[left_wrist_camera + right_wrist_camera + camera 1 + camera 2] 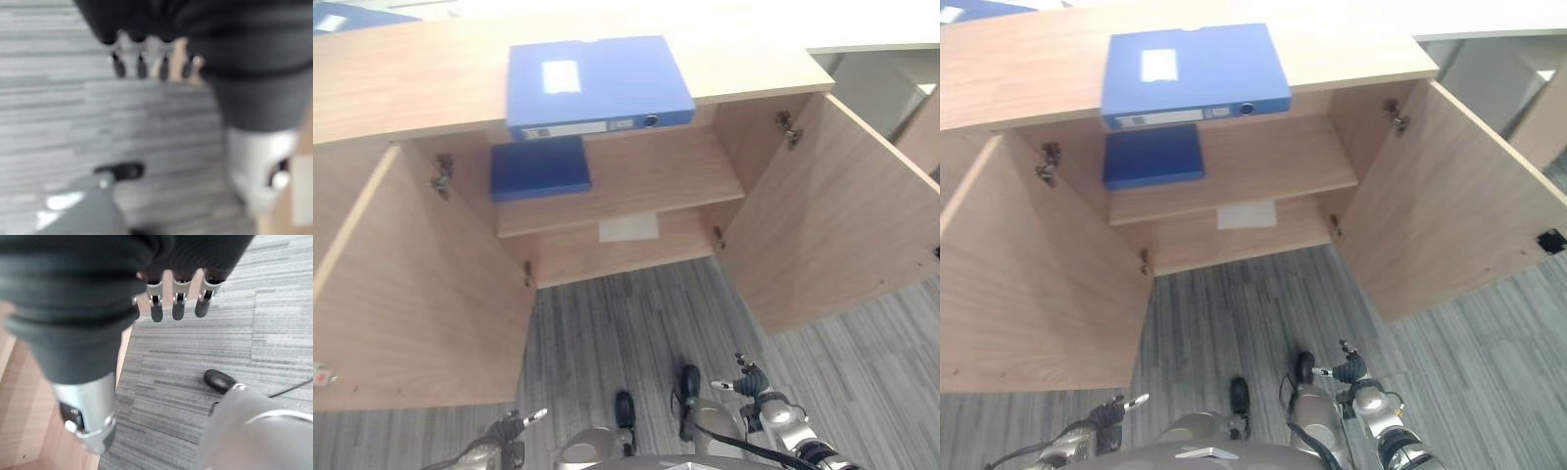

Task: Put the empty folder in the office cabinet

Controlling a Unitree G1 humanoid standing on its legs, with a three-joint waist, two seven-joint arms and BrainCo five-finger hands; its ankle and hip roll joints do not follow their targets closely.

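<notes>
Starting on the left, the left hand (509, 431) hangs low over the grey striped floor (607, 343), well short of the cabinet (607, 196). Its wrist view has the fingers (139, 63) straight in a relaxed row, pointing at the carpet, nothing in them.

The left door (411, 294) of the cabinet is swung wide open. Moving across, the inside shelf (646, 186) has a dark blue folder (538, 166) lying flat at its left end. Below that, on the cabinet's bottom board, there's a pale sheet of paper (628, 227) roughly in the middle.

Right above the opening, the box folder (597, 83) (the blue one with the white label on its face) lies flat on the cabinet top, its spine facing the robot and poking a bit out over the front edge. So it's on top of the cabinet, not inside it, and neither hand touches it.

Further right, the right door (832, 215) is also wide open.

The right hand (754, 387) is down low too, over the floor near that door. Fingers (178, 303) are straight and loose in its wrist view, holding nothing.
</notes>
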